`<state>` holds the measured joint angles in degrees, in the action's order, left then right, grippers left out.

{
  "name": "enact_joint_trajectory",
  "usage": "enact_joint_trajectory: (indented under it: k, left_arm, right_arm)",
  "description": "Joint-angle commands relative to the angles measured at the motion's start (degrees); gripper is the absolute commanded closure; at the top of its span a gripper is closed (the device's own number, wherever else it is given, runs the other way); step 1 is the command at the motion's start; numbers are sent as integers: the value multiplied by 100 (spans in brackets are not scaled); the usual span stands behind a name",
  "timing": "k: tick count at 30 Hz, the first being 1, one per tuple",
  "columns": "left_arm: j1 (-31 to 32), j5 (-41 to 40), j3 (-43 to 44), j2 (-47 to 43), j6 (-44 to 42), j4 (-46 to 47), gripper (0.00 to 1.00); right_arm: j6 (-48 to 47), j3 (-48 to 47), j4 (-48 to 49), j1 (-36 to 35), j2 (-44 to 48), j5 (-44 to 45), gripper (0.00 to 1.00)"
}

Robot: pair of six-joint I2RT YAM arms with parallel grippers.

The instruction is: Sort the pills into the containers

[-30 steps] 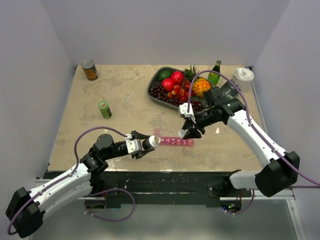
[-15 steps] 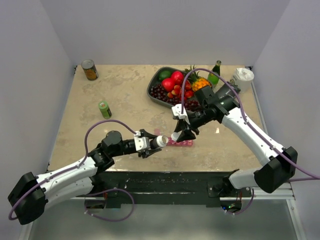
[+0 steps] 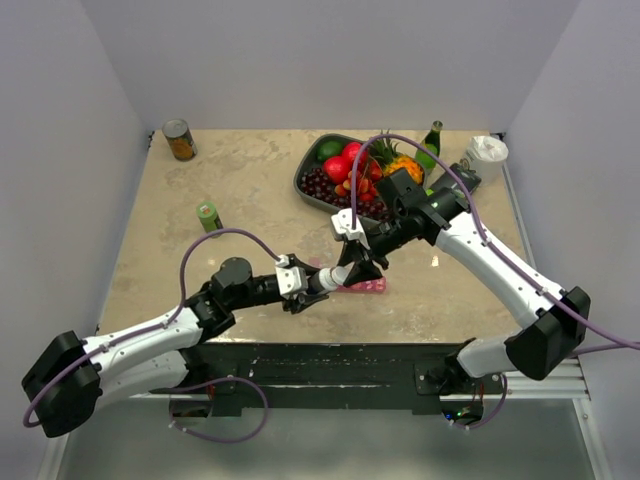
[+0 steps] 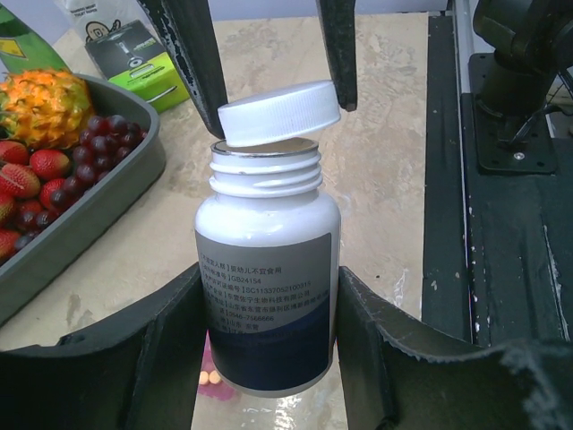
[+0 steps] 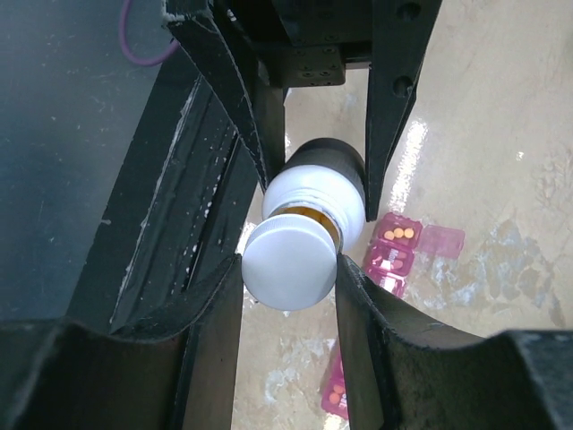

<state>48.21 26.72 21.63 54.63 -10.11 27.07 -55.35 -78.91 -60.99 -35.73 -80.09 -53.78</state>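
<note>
A: Why is the bottle [image 4: 267, 269] held out sideways?
B: The left gripper [image 4: 267, 309] clamps its body so the right gripper [image 5: 288, 300], closed on the cap [image 4: 279, 112], can put it back on; the cap sits tilted off the neck
A: Arm poses?
B: Left reaches low from 7 o'clock, right arches in from 4 o'clock. The containers [image 3: 362, 284] lie on the table at 6 o'clock from the fruit tray [image 3: 302, 186], some lids open

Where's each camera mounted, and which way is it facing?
Top external: above and behind the robot, looking down at the table; left arm and right arm show.
Left wrist: looks along the left gripper, fingers in view, at the bottle it holds.
Right wrist: looks down the right gripper, fingers in view, at the cap it grips.
Shared: both wrist views show bottle, cap.
</note>
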Motion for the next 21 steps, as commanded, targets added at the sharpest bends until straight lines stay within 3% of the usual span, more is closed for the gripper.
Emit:
enact_joint_trajectory:
  k: [1,21]
  left_arm:
    - [49,-27,289,82,70,615,100]
    - [93,-106,140,30,246,756,100]
  right_arm:
    - [174,-212,61,-127,-50,-159,91]
    - [350,-440,220,-128,-85,148,91]
